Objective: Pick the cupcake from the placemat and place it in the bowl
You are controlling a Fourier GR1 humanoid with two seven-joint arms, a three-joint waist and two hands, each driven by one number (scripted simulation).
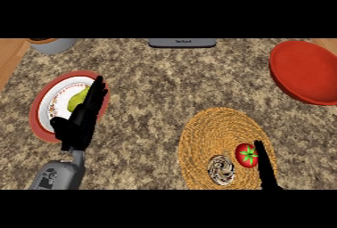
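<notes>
- Brown-and-cream swirled cupcake (221, 170) sits on the woven placemat (211, 129), near its lower edge, just beside a red tomato (247, 155).
- Judged from its look, it is light and soft on top; the frosting would smear, so hold is best taken low on the sides, around the wrapper.
- Right hand (265, 167) rises at the mat's right edge, touching or overlapping the tomato; its fingers look straight and together, holding nothing.
- Red bowl (305, 71) lies well apart, at the bench's far right.
- Left hand (82, 118) rests open, fingers straight, over a plate (41, 95) carrying a green pear (77, 99).
- Speckled stone bench (164, 80) carries everything.
</notes>
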